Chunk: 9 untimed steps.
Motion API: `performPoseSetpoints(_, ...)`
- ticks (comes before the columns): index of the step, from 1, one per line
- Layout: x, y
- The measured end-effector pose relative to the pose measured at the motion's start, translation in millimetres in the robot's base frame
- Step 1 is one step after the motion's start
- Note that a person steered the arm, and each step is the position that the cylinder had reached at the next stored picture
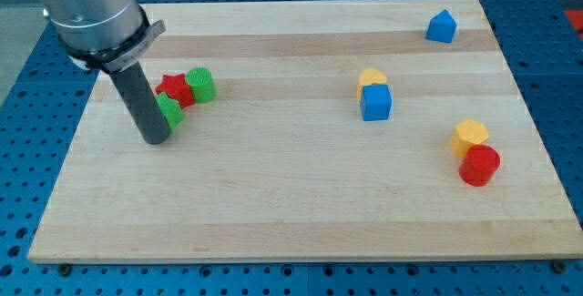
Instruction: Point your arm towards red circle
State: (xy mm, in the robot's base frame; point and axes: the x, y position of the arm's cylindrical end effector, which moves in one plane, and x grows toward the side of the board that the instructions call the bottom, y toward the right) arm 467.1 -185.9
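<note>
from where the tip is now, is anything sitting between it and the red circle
Nothing visible blocks it. My tip is at the view's left beside the green block; the red circle is far right, and the blue cube lies above that line.

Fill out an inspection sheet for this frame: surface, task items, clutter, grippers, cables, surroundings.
Surface: wooden board.
Job's things: red circle near the view's right edge, touching the yellow block; my tip far off at the view's left, against the green block.
Clutter: red star, green cylinder, yellow block above blue cube, blue block at the top right.
Grippers: none fitted.
Cables: nothing seen.
Surroundings: blue perforated table.
</note>
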Motion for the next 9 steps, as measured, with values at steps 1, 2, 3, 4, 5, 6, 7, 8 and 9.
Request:
performPoseSetpoints(1,6.3,6.2)
performPoseSetpoints(2,41.7,12.2)
performPoseSetpoints(3,81.0,35.2)
performPoseSetpoints(4,92.2,102.3)
performPoseSetpoints(5,92.2,188.6)
performPoseSetpoints(6,94.5,266.6)
performPoseSetpoints(7,102.1,336.8)
performPoseSetpoints(8,103.3,413.4)
performPoseSetpoints(9,103.1,485.4)
